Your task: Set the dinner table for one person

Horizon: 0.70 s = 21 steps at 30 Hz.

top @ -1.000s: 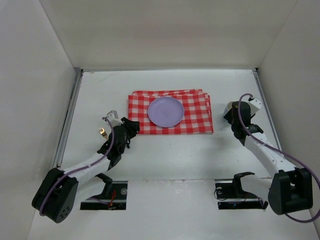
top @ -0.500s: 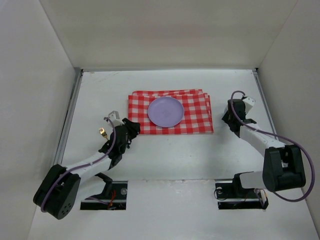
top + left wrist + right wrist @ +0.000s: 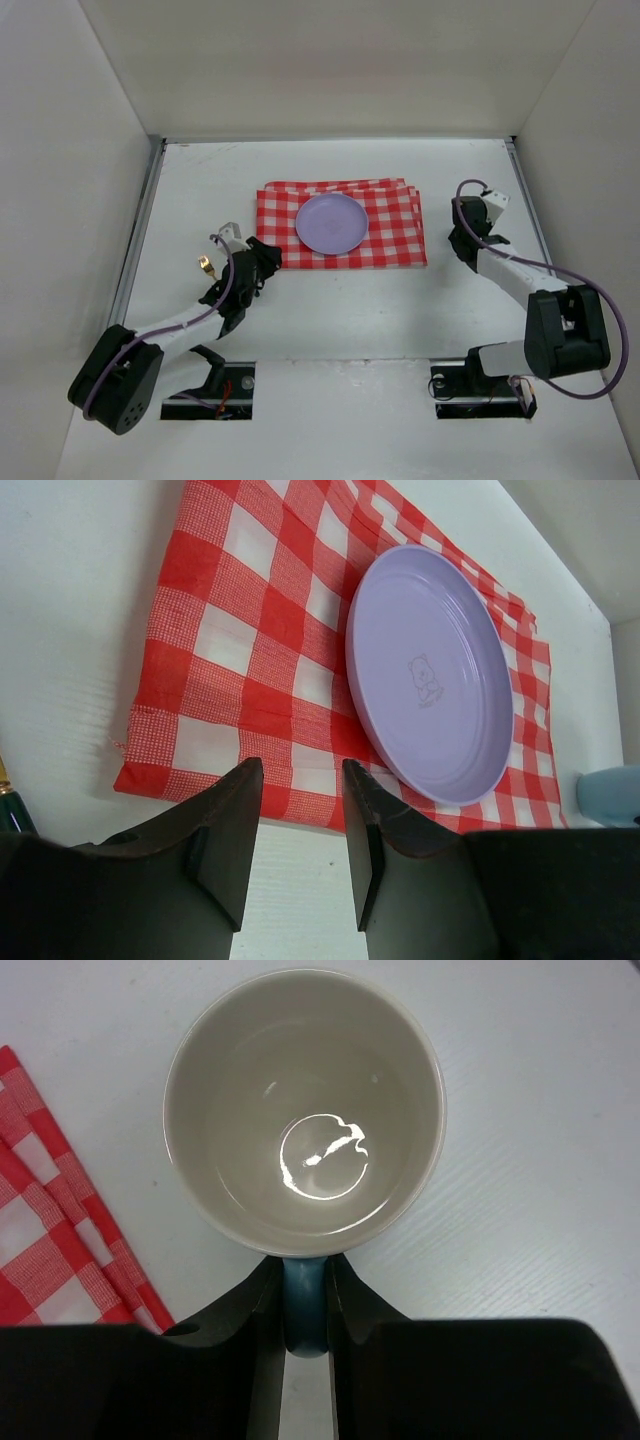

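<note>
Worktop: white and matte, lying under both arms and carrying everything in view.
Mug: upright on the worktop just ahead of the right fingers. It is cream inside and empty, with one glare spot on its floor.
Right fingers: closed on the mug's blue handle, one touching each side.
Plate: lilac with nothing on it, lying on the checked cloth, ahead and to the right of the left fingers.
Left fingers: apart and gripping nothing, near the cloth's near corner.
Wrist views only: the mug, hidden beneath the right wrist from above, and a small bear print on the plate.
Cut off: a pale blue shape at the left wrist view's right edge.
Hard to make out: a gold-tipped item left of the left fingers, too small to name.
</note>
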Motion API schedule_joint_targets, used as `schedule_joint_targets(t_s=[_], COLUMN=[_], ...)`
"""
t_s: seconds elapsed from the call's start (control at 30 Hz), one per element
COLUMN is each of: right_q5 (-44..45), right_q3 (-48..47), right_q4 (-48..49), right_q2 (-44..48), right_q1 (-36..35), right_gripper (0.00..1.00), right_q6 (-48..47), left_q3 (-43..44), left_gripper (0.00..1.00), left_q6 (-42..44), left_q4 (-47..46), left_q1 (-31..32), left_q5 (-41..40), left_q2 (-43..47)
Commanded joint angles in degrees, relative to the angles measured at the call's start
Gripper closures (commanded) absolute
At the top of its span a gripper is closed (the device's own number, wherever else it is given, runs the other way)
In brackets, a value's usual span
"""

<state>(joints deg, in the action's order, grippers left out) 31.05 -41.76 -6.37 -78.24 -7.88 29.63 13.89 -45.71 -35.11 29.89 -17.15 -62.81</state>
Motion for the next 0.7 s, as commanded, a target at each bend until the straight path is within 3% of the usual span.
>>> schedule_joint_targets(t_s=[0.0, 0.23, 0.67], right_q5=[8.49, 10.53, -1.95], right_q3=[-2.71, -10.44, -33.72], right_q4=[3.12, 0.65, 4.53], right_q2=[4.49, 5.2, -18.51], right_q1=[-2.97, -8.24, -16.07], right_gripper=[0.98, 0.98, 0.97], right_q6=[-3.52, -7.82, -10.29], left_q3=[1.05, 1.14, 0.96], left_gripper=[0.65, 0.64, 0.64], left_q6=[0.45, 0.28, 0.28], left_q4=[-3.65, -3.91, -4.7], left_q1=[0.47, 0.48, 0.3], left_q5=[-0.96, -0.96, -0.78], left_q2=[0.14, -0.56, -2.15])
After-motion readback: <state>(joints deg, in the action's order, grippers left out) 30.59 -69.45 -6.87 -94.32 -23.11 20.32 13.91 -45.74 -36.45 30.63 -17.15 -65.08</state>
